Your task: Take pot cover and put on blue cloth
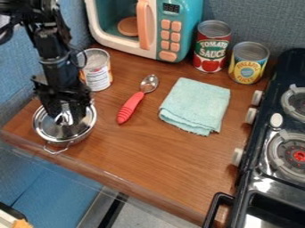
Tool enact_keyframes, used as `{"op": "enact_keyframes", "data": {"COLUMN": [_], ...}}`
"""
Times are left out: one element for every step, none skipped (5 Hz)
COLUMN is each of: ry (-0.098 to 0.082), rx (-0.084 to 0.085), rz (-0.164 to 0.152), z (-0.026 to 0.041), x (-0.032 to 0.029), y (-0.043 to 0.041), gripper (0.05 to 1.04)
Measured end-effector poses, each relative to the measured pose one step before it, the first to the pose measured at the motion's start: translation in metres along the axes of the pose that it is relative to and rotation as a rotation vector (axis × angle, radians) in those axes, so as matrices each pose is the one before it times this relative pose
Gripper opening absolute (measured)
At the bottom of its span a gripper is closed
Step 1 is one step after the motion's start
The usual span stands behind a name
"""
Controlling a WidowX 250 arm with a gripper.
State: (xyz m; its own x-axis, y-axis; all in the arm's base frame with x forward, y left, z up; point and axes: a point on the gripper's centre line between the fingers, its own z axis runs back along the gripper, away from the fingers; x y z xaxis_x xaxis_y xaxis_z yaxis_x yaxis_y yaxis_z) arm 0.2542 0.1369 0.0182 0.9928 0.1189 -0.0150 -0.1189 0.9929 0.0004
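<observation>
Over the pot [67, 142], your gripper [64, 115] hangs upright, suiting a top grasp. Pot cover [49, 127] seems seated, its middle masked by the gripper; spread or pinching, you cannot tell. Blue cloth [195, 104] folded flat, a soft landing for you; pot's inside hidden.

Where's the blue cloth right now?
In the camera view, the blue cloth lies folded right of centre on the counter, between the red-handled spoon and the stove.
</observation>
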Motion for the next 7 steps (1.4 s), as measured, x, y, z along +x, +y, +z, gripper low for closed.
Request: {"op": "enact_keyframes", "data": {"ry": [0.0037, 0.014, 0.0128, 0.0107, -0.1484, -0.051, 0.0274], "rx": [0.0011, 0.0023, 0.0049, -0.0187, 0.0144, -0.0103, -0.0152], "rz": [-0.0066, 0.0079, 0.0024, -0.0129, -0.0883, -0.0773, -0.0634], "z": [0.00029, -0.00015, 0.00038, 0.00909, 0.05394, 0.00889, -0.02283], "x": [-0.00035, -0.00065, -0.00007, 0.00351, 0.02738, 0.03482, 0.02533], "y": [0.00026, 0.00001, -0.00376, -0.02179, -0.05593, -0.0413, -0.03088], "gripper": [0.348, 0.139, 0.055, 0.051, 0.051, 0.051, 0.051]}}
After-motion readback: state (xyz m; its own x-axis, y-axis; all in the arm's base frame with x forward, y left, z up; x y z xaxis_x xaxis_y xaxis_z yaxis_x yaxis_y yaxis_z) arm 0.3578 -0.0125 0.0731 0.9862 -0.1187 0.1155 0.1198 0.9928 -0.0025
